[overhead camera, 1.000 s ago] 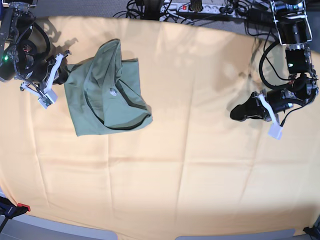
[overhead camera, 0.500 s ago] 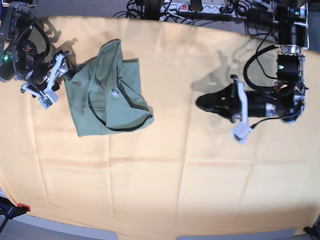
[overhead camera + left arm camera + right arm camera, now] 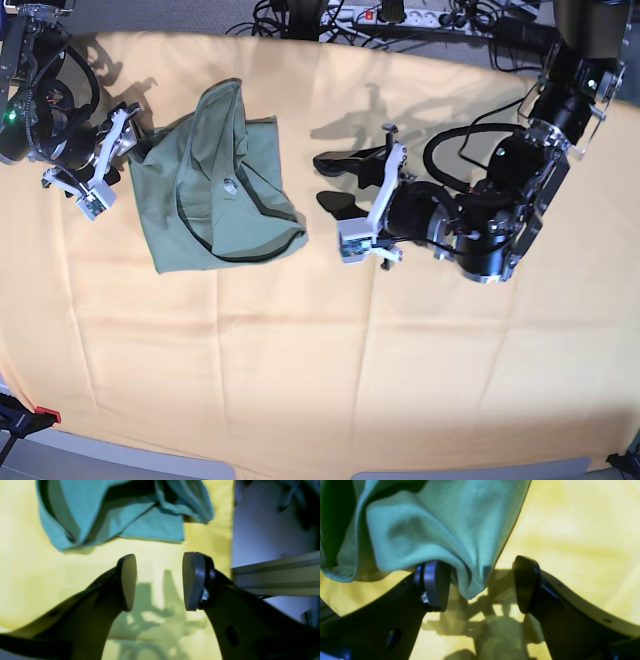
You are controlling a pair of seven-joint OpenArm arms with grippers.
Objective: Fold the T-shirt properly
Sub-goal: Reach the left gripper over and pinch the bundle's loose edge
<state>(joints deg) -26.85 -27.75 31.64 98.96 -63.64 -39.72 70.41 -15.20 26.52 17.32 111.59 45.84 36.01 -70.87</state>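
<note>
**Both Grippers Open; T-shirt Bunched at Cloth's Far Left**

Left gripper (image 3: 335,181) reaches across the table cloth (image 3: 300,350) with its jaws parted and nothing between them. Its wrist view shows bare yellow cloth in the gap between the two pads (image 3: 128,581), and the T-shirt (image 3: 120,512) lies ahead of the fingertips, apart from them. In the base view this gripper stands just beside the garment's right edge without touching it.

Right gripper (image 3: 122,135) sits at the garment's upper left corner, jaws spread wide. Its wrist view shows a hanging fold of green fabric (image 3: 440,530) drooping into the gap between the pads and draped over the left-hand pad (image 3: 432,585); the other pad stands clear of the fabric, so no grip is made.

T-shirt (image 3: 215,185) lies on the cloth toward the far left in the base view, partly folded and rumpled, with a rounded flap doubled over its middle and dark seam lines showing. Cables (image 3: 400,15) run along the table's far edge.
</note>
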